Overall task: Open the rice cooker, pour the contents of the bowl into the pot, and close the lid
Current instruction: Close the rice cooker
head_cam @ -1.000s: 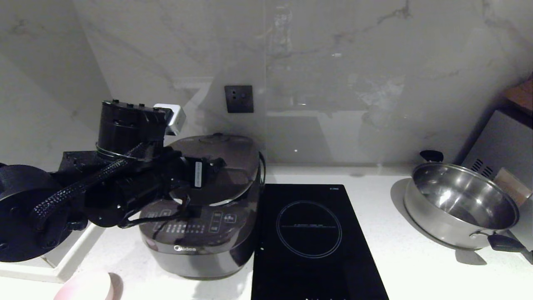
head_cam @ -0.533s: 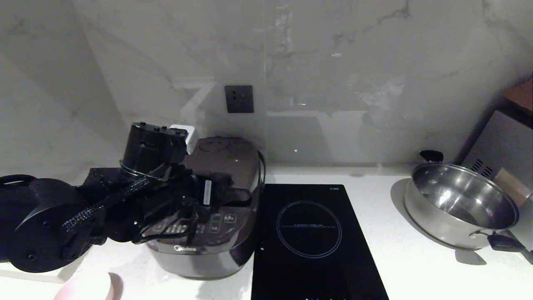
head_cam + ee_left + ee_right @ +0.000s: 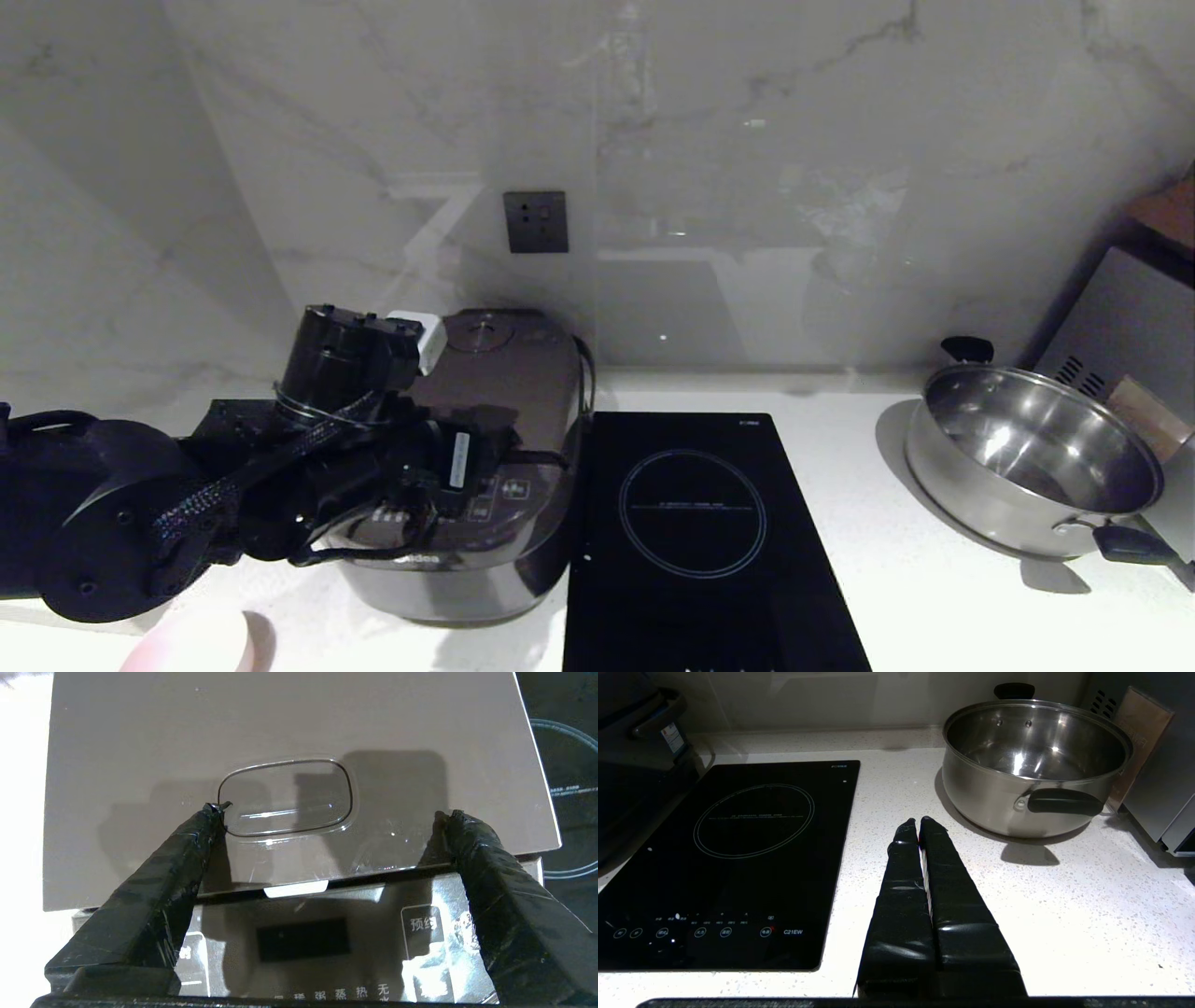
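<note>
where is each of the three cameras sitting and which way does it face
Head view: high on the robot, facing forward and down at the counter; the left arm reaches over the rice cooker.
Left wrist view: behind the open left gripper, looking down on the lid and its oval button.
Right wrist view: behind the shut right gripper, facing the steel pan.
Shared: the induction hob appears in all three.
</note>
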`<state>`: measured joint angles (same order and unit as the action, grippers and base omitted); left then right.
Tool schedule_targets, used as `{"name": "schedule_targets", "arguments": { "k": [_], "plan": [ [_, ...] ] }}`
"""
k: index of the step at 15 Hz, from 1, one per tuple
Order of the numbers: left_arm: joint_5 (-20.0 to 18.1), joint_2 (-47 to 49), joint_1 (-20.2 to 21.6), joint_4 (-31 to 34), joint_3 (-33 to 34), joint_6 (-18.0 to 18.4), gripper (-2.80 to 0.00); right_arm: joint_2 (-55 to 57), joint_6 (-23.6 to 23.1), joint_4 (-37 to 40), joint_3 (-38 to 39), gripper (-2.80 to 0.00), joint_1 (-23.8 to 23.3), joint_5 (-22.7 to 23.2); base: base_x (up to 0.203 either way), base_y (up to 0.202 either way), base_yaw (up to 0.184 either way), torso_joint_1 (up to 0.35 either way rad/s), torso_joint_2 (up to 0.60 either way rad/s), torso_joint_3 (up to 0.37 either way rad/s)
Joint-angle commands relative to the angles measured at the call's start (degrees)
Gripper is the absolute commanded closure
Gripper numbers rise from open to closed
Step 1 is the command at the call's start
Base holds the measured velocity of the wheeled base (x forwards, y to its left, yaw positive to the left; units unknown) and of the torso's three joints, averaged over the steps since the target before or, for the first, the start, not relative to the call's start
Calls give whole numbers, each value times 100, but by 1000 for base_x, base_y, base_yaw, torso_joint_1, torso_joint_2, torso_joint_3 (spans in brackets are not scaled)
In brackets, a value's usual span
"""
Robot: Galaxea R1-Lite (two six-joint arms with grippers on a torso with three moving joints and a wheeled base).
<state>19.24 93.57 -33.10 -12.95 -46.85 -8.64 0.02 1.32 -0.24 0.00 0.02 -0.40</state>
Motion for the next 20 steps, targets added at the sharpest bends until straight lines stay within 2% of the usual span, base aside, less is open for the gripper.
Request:
{"name": "schedule_targets", "arguments": {
  "k": [1,7,17,20],
  "plan": [
    [10,20,8,-6,33,-6,-280,-11,0,-2,0,0,-2,-1,0,0,0,0,0,0],
    [5,12,255,7,92,-6,-280,-11,0,-2,0,0,-2,-1,0,0,0,0,0,0],
    [1,20,348,-15,360,3,-280,-11,0,-2,0,0,6,-4,0,0,0,0,0,0],
    [-178,14,392,-15,378,-5,-280,-11,0,-2,0,0,-2,-4,0,0,0,0,0,0]
  ]
}}
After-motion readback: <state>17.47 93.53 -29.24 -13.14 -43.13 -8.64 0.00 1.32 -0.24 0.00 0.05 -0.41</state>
